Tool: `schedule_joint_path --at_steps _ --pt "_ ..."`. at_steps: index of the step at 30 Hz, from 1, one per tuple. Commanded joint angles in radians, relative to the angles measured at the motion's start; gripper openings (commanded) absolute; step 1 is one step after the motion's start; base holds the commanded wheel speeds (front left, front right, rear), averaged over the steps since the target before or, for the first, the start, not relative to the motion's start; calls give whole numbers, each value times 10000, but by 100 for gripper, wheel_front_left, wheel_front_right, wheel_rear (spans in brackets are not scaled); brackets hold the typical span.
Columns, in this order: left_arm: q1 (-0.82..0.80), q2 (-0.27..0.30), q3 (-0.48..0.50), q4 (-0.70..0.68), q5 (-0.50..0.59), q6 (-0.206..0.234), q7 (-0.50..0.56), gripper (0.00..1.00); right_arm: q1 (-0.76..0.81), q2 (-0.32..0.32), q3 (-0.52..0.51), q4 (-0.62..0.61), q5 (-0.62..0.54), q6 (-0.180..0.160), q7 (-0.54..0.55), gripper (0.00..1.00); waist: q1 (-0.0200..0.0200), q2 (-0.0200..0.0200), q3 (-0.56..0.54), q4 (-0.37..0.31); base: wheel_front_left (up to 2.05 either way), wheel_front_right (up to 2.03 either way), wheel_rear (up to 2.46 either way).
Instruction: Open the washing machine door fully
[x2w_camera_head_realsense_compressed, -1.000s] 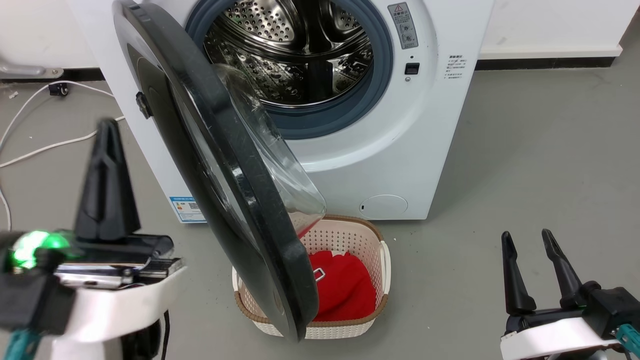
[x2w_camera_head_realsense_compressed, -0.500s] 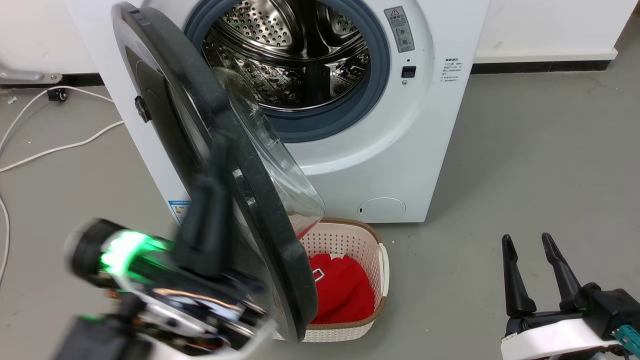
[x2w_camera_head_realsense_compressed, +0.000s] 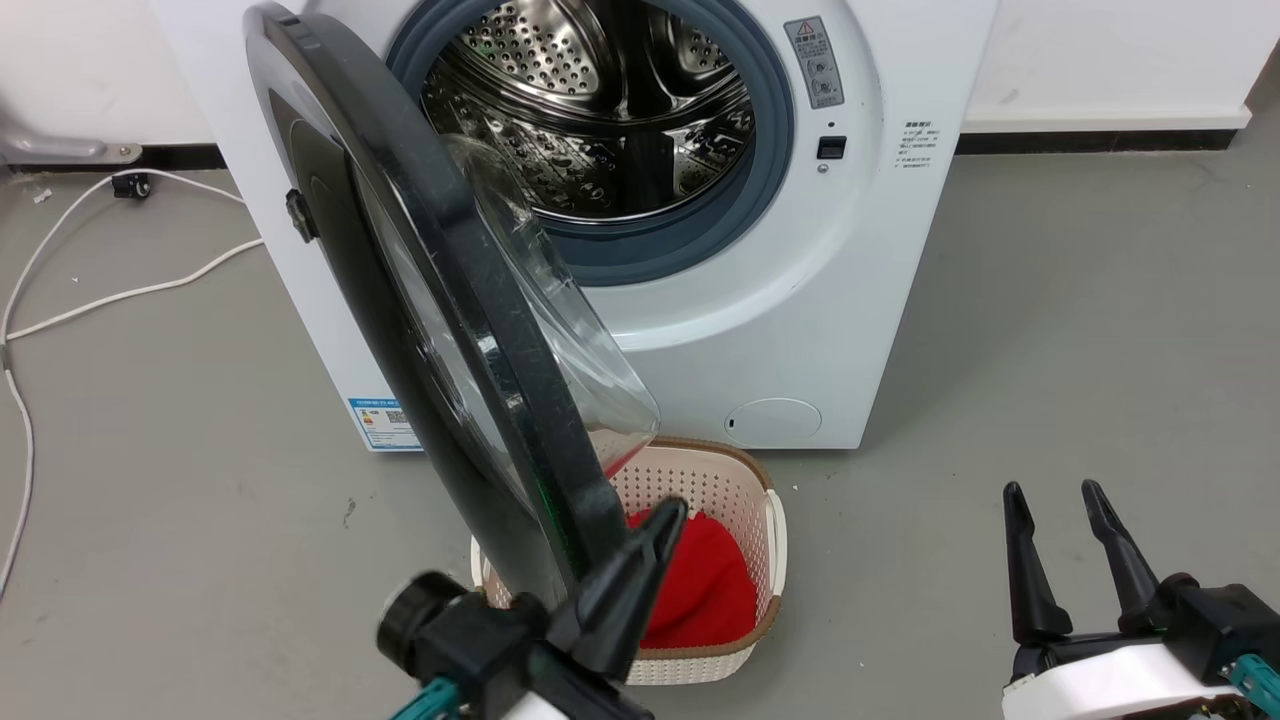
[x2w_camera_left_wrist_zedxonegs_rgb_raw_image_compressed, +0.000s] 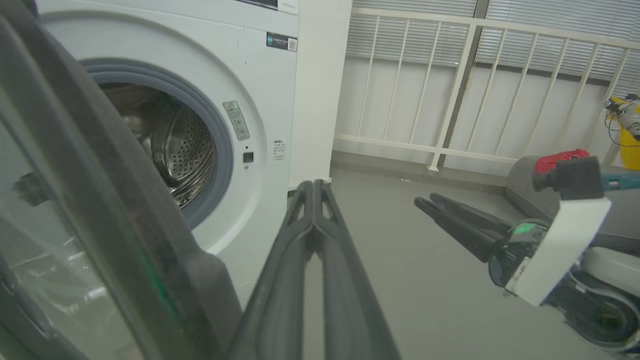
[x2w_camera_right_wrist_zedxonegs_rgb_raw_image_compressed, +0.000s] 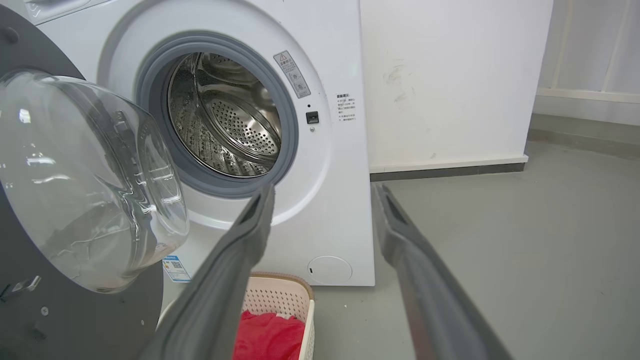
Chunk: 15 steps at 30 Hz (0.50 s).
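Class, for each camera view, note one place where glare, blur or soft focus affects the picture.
Head view: glints on the steel drum; left tool slightly smeared. Left wrist view: the washing machine door, very close, is soft and hazy. Right wrist view: bright highlights on the door's glass bowl; right tool out of focus.

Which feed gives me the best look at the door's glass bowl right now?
Right wrist view: the glass bowl faces the camera almost whole, bulging from the door. Head view shows it side-on past the black rim; left wrist view gives a close, blurred strip of glass.
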<state>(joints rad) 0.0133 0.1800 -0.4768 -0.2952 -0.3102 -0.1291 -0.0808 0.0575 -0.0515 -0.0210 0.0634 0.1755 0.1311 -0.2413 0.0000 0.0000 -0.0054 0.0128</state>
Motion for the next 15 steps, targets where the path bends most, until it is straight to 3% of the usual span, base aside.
schedule_joint_path --at_steps 1,8,15 --pt "75 23 -49 136 -58 -25 132 0 36 26 -1 -24 54 -7 -3 100 0 0 9 0 0 0 0" --pt "-266 -76 -134 1207 -146 67 371 0 -123 26 125 37 212 -7 39 100 0 0 109 -78 0 0 0" --pt "-487 -246 199 2006 -280 499 475 0 -133 26 178 172 375 -7 68 100 0 0 139 -179 0 0 0"
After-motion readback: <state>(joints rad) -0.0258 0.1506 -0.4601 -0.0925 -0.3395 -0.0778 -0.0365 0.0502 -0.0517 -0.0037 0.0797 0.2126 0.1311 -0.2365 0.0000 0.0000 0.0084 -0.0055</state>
